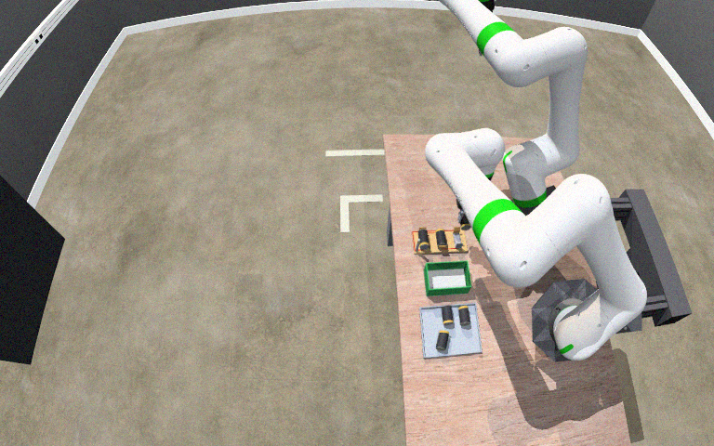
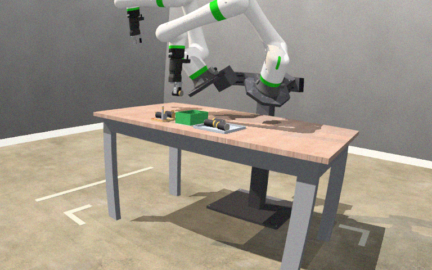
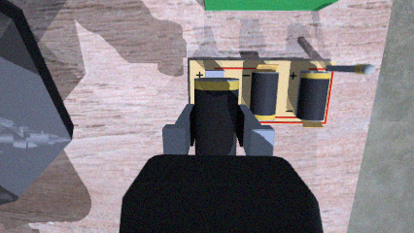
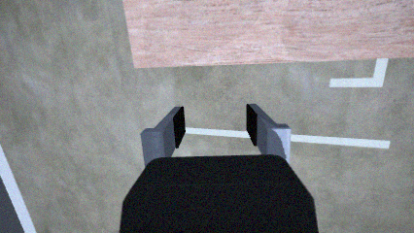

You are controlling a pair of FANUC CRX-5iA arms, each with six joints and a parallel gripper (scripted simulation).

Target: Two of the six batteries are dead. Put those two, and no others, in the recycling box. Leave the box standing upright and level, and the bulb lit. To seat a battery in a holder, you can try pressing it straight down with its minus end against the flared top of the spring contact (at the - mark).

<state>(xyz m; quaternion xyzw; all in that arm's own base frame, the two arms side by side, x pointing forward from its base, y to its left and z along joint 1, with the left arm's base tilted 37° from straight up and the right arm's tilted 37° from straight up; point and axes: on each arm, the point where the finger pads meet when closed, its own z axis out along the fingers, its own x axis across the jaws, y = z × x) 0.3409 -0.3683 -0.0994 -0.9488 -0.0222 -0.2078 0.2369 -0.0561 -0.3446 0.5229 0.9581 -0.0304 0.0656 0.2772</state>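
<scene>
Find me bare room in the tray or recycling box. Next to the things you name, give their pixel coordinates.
Tray (image 1: 464,340) (image 2: 237,128): beside the lone battery (image 1: 442,341) (image 2: 224,126), toward the arm-base-side rim. Recycling box (image 1: 427,280) (image 2: 188,118) (image 3: 272,4): its floor, within the green walls. Crowded: the battery holder (image 1: 432,242) (image 2: 166,121) (image 3: 287,94), two batteries (image 1: 441,238) (image 2: 161,115) (image 3: 264,94) in it, left gripper (image 2: 176,91) (image 3: 216,123) holding another nearby.
</scene>
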